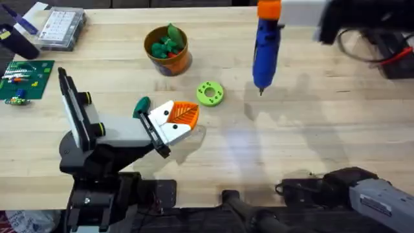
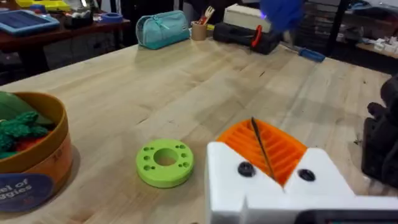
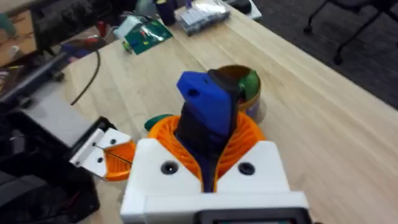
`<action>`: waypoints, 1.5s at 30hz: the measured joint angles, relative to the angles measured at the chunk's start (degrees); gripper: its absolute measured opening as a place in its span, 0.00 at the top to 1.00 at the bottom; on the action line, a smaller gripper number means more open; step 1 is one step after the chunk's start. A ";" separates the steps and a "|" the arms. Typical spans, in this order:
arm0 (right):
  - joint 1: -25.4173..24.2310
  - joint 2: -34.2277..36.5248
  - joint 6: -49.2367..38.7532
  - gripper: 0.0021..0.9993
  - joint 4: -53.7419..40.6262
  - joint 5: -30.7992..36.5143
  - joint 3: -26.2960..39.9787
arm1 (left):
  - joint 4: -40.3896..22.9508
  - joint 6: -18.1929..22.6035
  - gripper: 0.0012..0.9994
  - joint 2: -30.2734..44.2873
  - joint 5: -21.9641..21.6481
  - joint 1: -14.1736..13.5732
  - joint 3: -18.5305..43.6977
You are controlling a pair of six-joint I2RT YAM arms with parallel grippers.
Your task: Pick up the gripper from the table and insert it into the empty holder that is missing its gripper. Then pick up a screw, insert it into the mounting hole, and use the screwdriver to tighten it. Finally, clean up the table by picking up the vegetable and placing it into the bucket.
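Gripping the blue screwdriver [image 1: 266, 52] bit-down above the desk [image 1: 310, 129], the right gripper [image 3: 208, 171] hangs well right of the holder [image 1: 169, 126], which sits empty; left gripper's state unclear.

White hand [image 2: 273, 180], orange ribbed pads [image 2: 264, 146], black screws.

Blue screwdriver [image 1: 265, 55] upright, bit down
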 joint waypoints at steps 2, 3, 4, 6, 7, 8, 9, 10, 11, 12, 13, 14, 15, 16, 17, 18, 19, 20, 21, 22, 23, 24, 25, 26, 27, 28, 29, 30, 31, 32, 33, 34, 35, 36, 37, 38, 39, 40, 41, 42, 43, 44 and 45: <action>-0.08 0.00 -1.03 0.95 -4.44 -0.79 3.93 | 0.00 0.00 0.99 0.00 -0.02 0.00 0.00; -0.11 0.00 -1.55 0.95 -6.04 -1.34 5.79 | 0.00 0.00 0.99 0.00 0.00 0.00 0.00; -0.11 0.00 -1.94 0.95 -6.87 -2.04 7.39 | 0.00 -0.02 0.99 0.00 0.00 0.00 0.00; -0.11 -0.02 -2.46 0.95 -6.82 -3.58 9.89 | 0.00 -0.02 0.99 0.00 0.00 0.00 0.00; -0.11 -0.08 -2.60 0.95 -6.68 -4.28 10.92 | 0.00 -0.02 0.99 0.00 0.00 0.00 0.00; -0.11 -0.13 -2.60 0.95 -6.24 -4.94 11.66 | 0.00 -0.02 0.99 0.00 0.00 0.00 0.00; -0.11 -0.26 -2.41 0.95 -5.43 -5.49 12.18 | 0.00 -0.02 0.99 0.00 0.00 0.00 0.00; -0.11 -0.43 -1.90 0.95 -4.24 -5.98 12.41 | 0.00 -0.02 0.99 0.00 0.00 0.00 0.00; -0.11 -0.53 -1.27 0.95 -2.73 -6.38 12.47 | 0.00 0.00 0.99 0.00 0.00 0.00 0.00; -0.06 -0.58 -0.54 0.95 -1.18 -6.67 12.53 | 0.00 -0.02 0.99 0.00 0.00 0.00 0.00; 0.10 -0.59 0.15 0.95 0.20 -6.82 12.54 | 0.00 -0.02 0.99 0.00 0.00 0.00 0.00; 0.39 -0.59 0.75 0.95 1.30 -6.84 12.56 | 0.00 0.00 0.99 0.00 0.00 0.00 0.00; 0.86 -0.59 1.23 0.95 2.07 -6.84 12.58 | 0.00 0.00 0.99 0.00 0.00 0.00 0.00; 1.50 -0.59 1.64 0.95 2.52 -6.84 12.59 | 0.00 -0.02 0.99 0.00 0.00 0.00 0.00; 2.28 -0.59 1.93 0.95 2.92 -6.84 12.59 | 0.00 -0.02 0.99 0.00 0.00 0.00 0.00; 3.33 -0.57 2.19 0.95 3.35 -6.81 12.59 | 0.00 -0.02 0.99 0.00 0.00 0.00 0.00; 4.45 -0.57 2.48 0.95 3.65 -6.78 12.59 | 0.00 -0.02 0.99 0.00 0.00 0.00 0.00; 5.66 -0.59 2.89 0.95 3.80 -6.73 12.59 | 0.00 -0.01 0.99 0.00 0.00 0.00 0.00; 6.84 -0.59 3.23 0.95 3.87 -6.65 12.59 | 0.00 -0.02 0.99 0.00 0.00 0.00 0.00; 7.91 -0.59 3.59 0.95 3.83 -6.61 12.59 | 0.00 -0.02 0.99 0.00 0.00 0.00 0.00; 9.00 -0.59 3.85 0.95 3.81 -6.50 12.59 | 0.00 -0.02 0.99 0.00 0.00 0.00 0.00; 10.00 -0.59 4.04 0.95 3.80 -6.26 12.59 | 0.00 -0.02 0.99 0.00 0.00 0.00 0.00; 10.93 -0.59 4.25 0.95 3.78 -5.90 12.59 | 0.00 -0.02 0.99 0.00 0.00 0.00 0.00; 11.82 -0.59 4.45 0.95 3.72 -5.33 12.59 | 0.00 -0.02 0.99 0.00 0.00 0.00 0.00; 12.76 -0.59 4.55 0.95 3.64 -4.65 12.59 | 0.00 -0.02 0.99 0.00 0.00 0.00 0.00; 13.70 -0.57 4.65 0.95 3.59 -3.90 12.59 | 0.00 -0.01 0.99 0.00 0.00 0.00 0.00; 14.51 -0.57 4.68 0.95 3.59 -3.32 12.59 | 0.00 -0.01 0.99 0.00 0.00 0.00 0.00; 15.23 -0.52 4.68 0.95 3.72 -2.93 12.59 | 0.00 -0.02 0.99 0.00 0.00 0.00 0.00; 16.13 -0.39 4.69 0.95 4.09 -2.37 12.59 | 0.00 -0.02 0.99 0.00 0.00 0.00 0.00; 17.07 -0.14 4.68 0.95 4.55 -1.91 12.59 | 0.00 -0.02 0.99 0.00 0.00 0.00 0.00; 18.11 0.24 4.69 0.95 5.04 -1.54 12.59 | 0.00 -0.02 0.99 0.00 0.00 0.00 0.00; 19.18 0.78 4.70 0.95 5.68 -1.19 12.59 | 0.00 -0.02 0.99 0.00 0.00 0.00 0.00; 20.15 1.45 4.70 0.95 6.41 -0.86 12.59 | 0.00 -0.02 0.99 0.00 0.00 0.00 0.00; 21.12 2.31 4.70 0.95 7.19 -0.63 12.59 | 0.00 -0.02 0.99 0.00 0.00 0.00 0.00; 21.95 3.20 4.70 0.95 8.00 -0.51 12.59 | 0.00 -0.02 0.99 0.00 0.00 0.00 0.00; 22.69 4.14 4.70 0.95 8.66 -0.34 12.59 | 0.00 -0.02 0.99 0.00 0.00 0.00 0.00; 23.43 5.19 4.70 0.95 9.26 -0.24 12.59 | 0.00 -0.02 0.99 0.00 0.00 0.00 0.00; 24.03 6.18 4.70 0.95 9.76 -0.08 12.59 | 0.00 -0.02 0.99 0.00 0.00 0.00 0.00; 24.49 7.03 4.70 0.95 10.06 0.12 12.59 | 0.00 -0.02 0.99 0.00 0.00 0.00 0.00; 25.00 7.91 4.72 0.95 10.27 0.34 12.59 | 0.00 -0.02 0.99 0.00 0.00 0.00 0.00; 25.45 8.67 4.71 0.95 10.40 0.63 12.59 | 0.00 -0.02 0.99 0.00 0.00 0.00 0.00; 25.86 9.23 4.70 0.95 10.45 1.01 12.59 | 0.00 -0.02 0.99 0.00 0.00 0.00 0.00; 26.29 9.69 4.70 0.95 10.52 1.57 12.59 | 0.00 -0.02 0.99 0.00 0.00 0.00 0.00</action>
